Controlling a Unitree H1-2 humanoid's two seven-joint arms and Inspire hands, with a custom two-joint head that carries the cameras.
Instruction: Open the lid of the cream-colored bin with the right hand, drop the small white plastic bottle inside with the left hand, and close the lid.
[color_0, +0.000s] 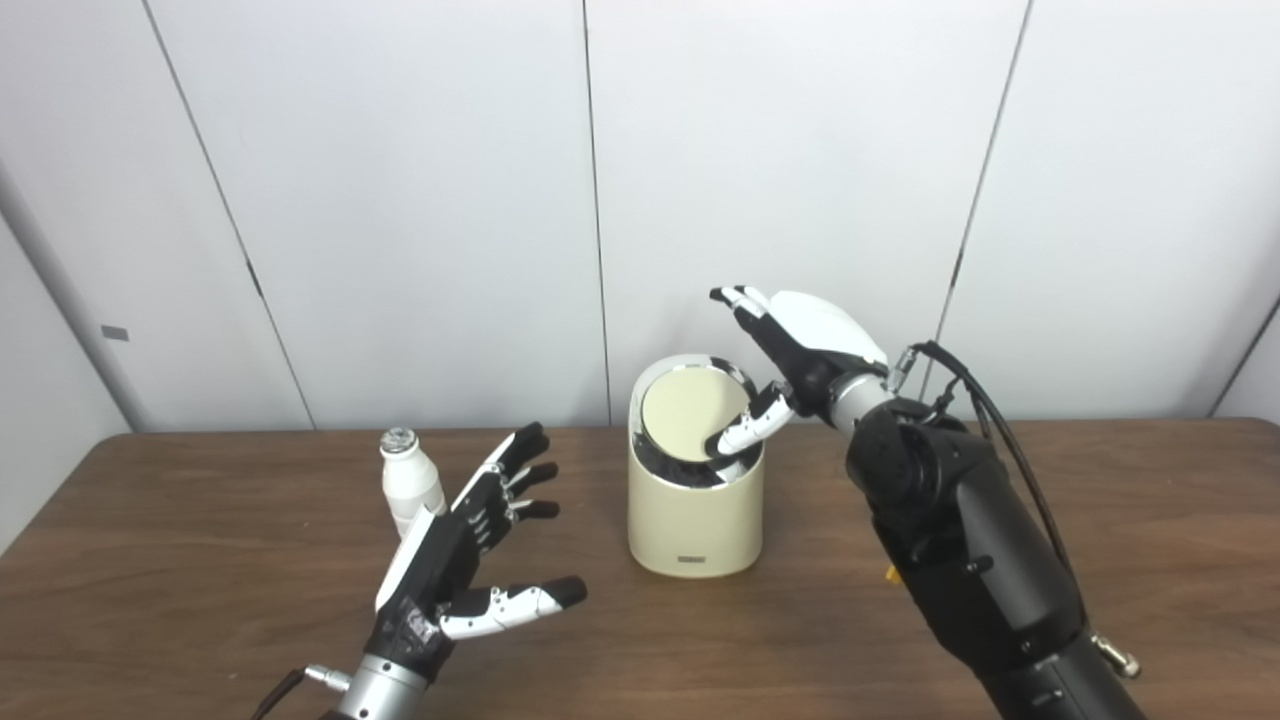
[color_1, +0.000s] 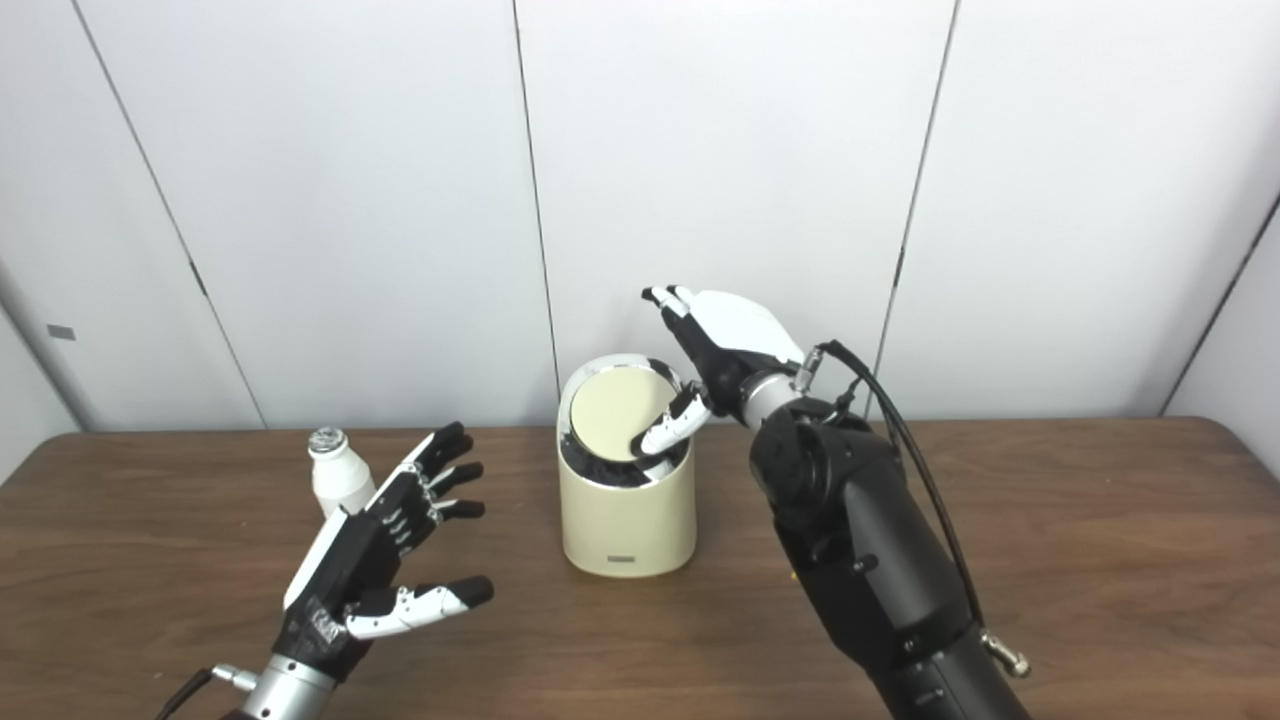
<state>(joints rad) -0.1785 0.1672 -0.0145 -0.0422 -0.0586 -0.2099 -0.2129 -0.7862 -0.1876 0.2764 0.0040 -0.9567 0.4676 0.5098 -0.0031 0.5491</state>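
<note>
We saw a cream bin (color_0: 692, 520) standing upright near the middle of the brown wooden worktop (color_0: 200, 620), with its round lid (color_0: 690, 412) tilted toward the camera and the shiny rim showing dark along the lid's lower edge. The right hand (color_0: 800, 350) was raised over the bin's right side, palm facing left, fingers (color_0: 738, 298) extended upward and close together, holding nothing. Its thumb (color_0: 745, 428) reached down and touched the lid's lower right edge; we could not tell whether it pressed or only rested there. The right arm (color_0: 960, 540) came up from the bottom right corner, with a black cable (color_0: 985, 400) looping off the wrist. The small white bottle (color_0: 410, 482) stood upright on the worktop left of the bin, well apart from it, with a silvery cap on top. The left hand (color_0: 460, 560) hovered just in front of the bottle, fingers spread wide, thumb pointing right, gripping nothing; from the head views its fingers overlapped the bottle's lower right side, and we could not tell if they touched. Plain white wall panels (color_1: 300, 200) stood behind the worktop.
</note>
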